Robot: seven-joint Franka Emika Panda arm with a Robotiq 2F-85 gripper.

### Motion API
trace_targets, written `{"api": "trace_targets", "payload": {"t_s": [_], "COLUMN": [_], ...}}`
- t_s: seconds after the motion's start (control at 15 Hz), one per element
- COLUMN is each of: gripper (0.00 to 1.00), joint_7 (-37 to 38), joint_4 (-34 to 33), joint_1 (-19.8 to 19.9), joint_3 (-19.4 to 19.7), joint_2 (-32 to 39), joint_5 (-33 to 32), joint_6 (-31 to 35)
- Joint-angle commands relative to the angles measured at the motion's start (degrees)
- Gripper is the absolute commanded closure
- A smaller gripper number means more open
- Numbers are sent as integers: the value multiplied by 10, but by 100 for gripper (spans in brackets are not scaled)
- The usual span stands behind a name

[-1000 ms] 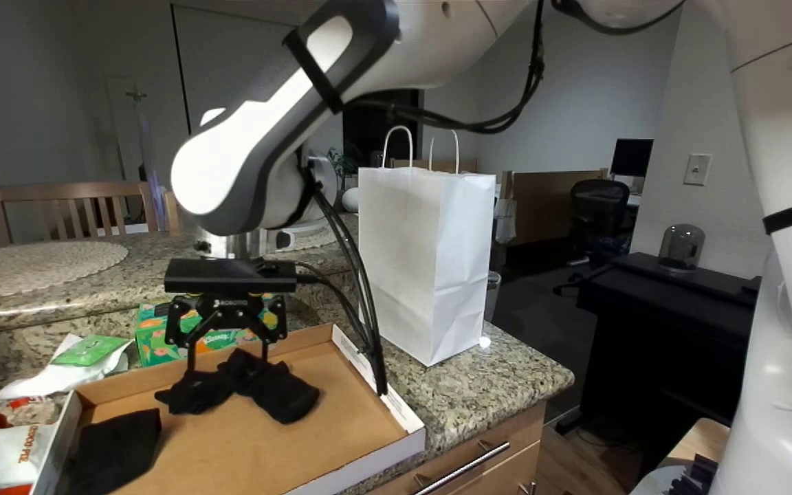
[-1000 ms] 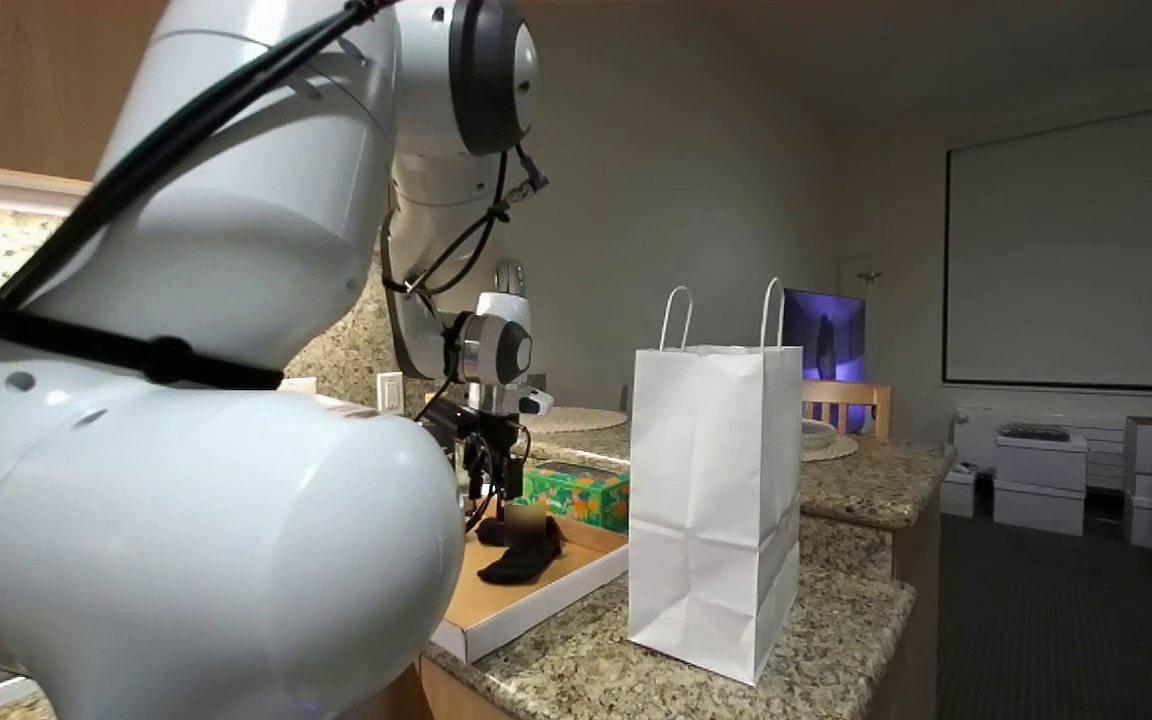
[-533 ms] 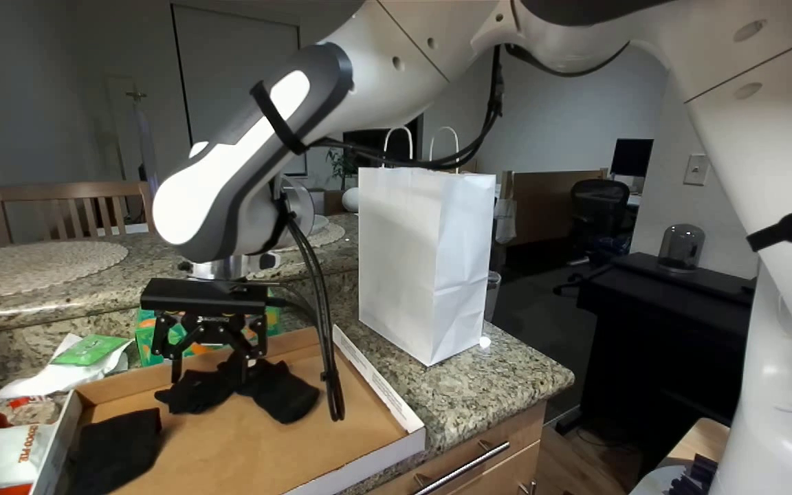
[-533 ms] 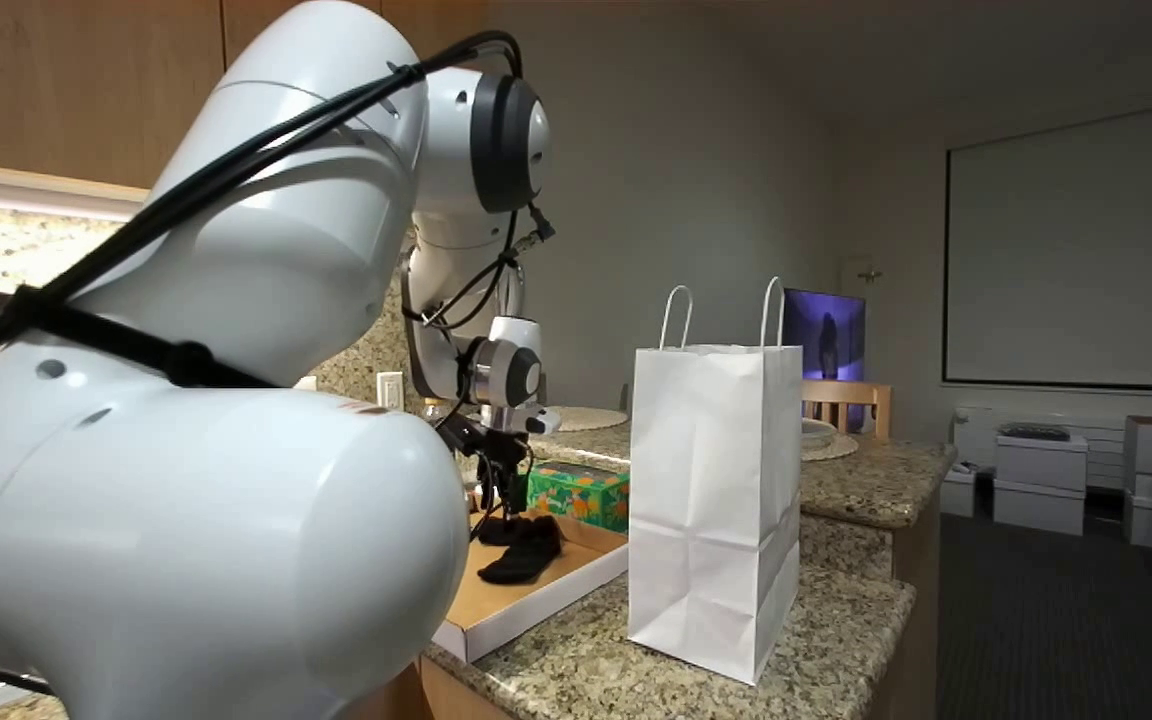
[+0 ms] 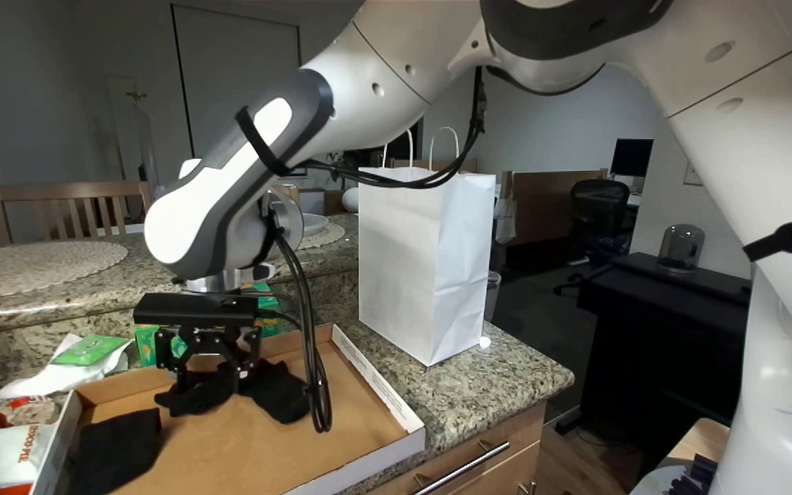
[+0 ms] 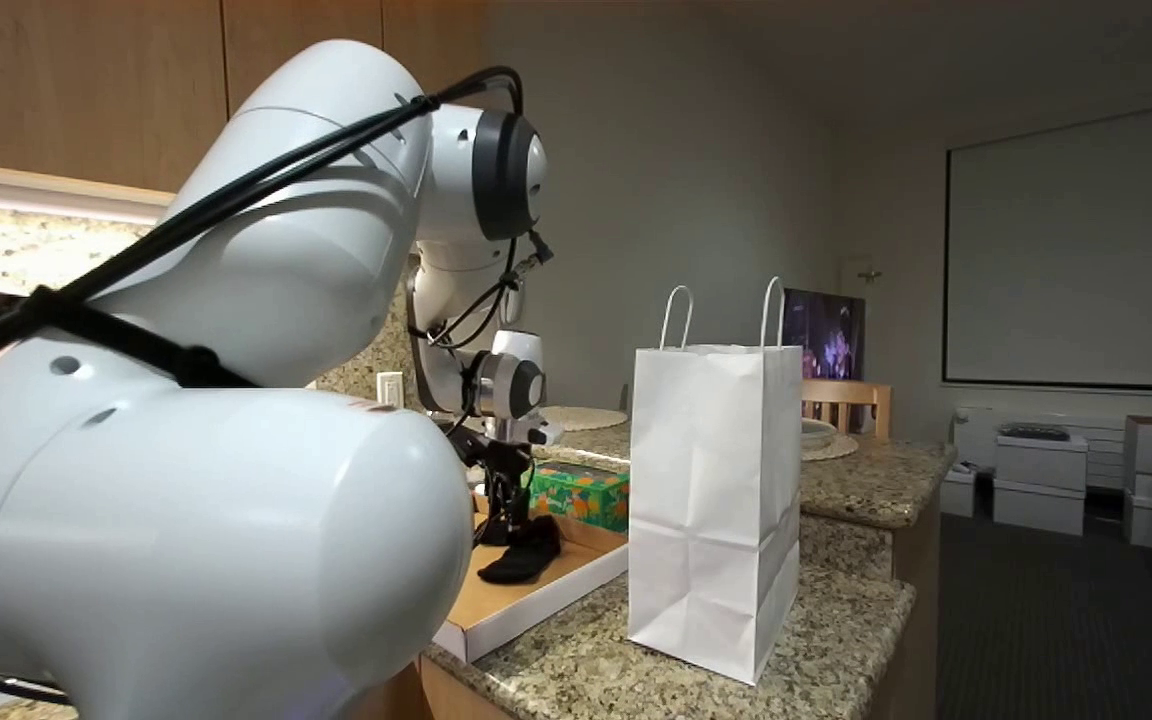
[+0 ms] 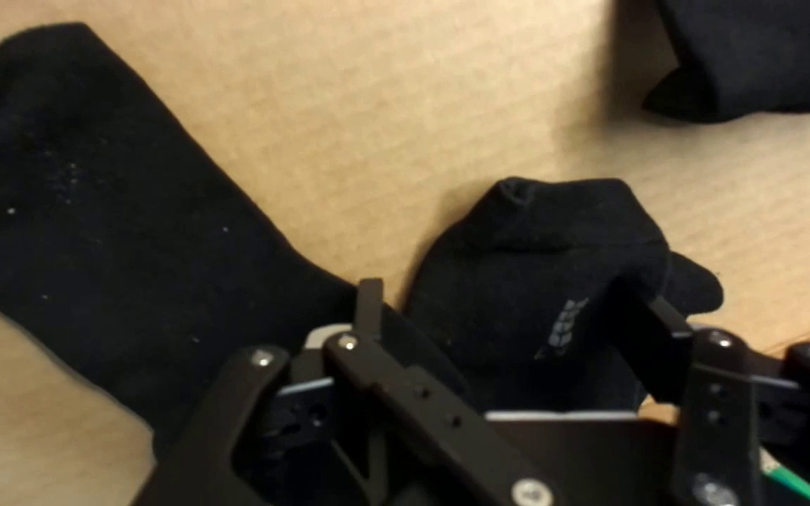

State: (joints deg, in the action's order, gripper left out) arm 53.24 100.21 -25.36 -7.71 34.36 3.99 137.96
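Note:
A black sock, bunched and bearing a small grey print (image 7: pixel 563 327), lies in a shallow cardboard box (image 5: pixel 251 457). My gripper (image 7: pixel 514 309) stands low over it, jaws apart, a finger on either side of the bunched part (image 7: pixel 538 232); whether the fingertips touch the cloth I cannot tell. A longer black stretch of sock (image 7: pixel 117 232) extends on the left of the wrist view, also visible as a black sock (image 5: pixel 279 395) in an exterior view. Another folded black cloth (image 5: pixel 117 447) lies at the box's near left, its edge (image 7: pixel 770 56) at the wrist view's upper right.
A tall white paper bag (image 5: pixel 403 268) stands on the granite counter beside the box, in both exterior views. A green patterned tissue box (image 6: pixel 581 495) sits behind the cardboard box. A green packet (image 5: pixel 91 350) and a red-white snack bag (image 5: pixel 7 454) lie left of it.
My gripper has come down into the box, shifting a little left in an exterior view, until its fingers reach the sock. Its jaws have narrowed slightly. The socks show no clear movement.

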Motion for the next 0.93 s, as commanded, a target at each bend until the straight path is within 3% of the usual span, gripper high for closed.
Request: {"api": "trace_targets", "payload": {"t_s": [0.0, 0.4, 0.73, 0.87], "gripper": [47, 87, 93, 88], "joint_7": [19, 1, -13, -17], "joint_4": [-21, -35, -31, -23], "joint_1": [-14, -8, 0, 2], "joint_3": [12, 2, -11, -16], "joint_2": [9, 15, 8, -5], "joint_5": [-12, 1, 14, 17], "joint_6": [-36, -75, -88, -90]}}
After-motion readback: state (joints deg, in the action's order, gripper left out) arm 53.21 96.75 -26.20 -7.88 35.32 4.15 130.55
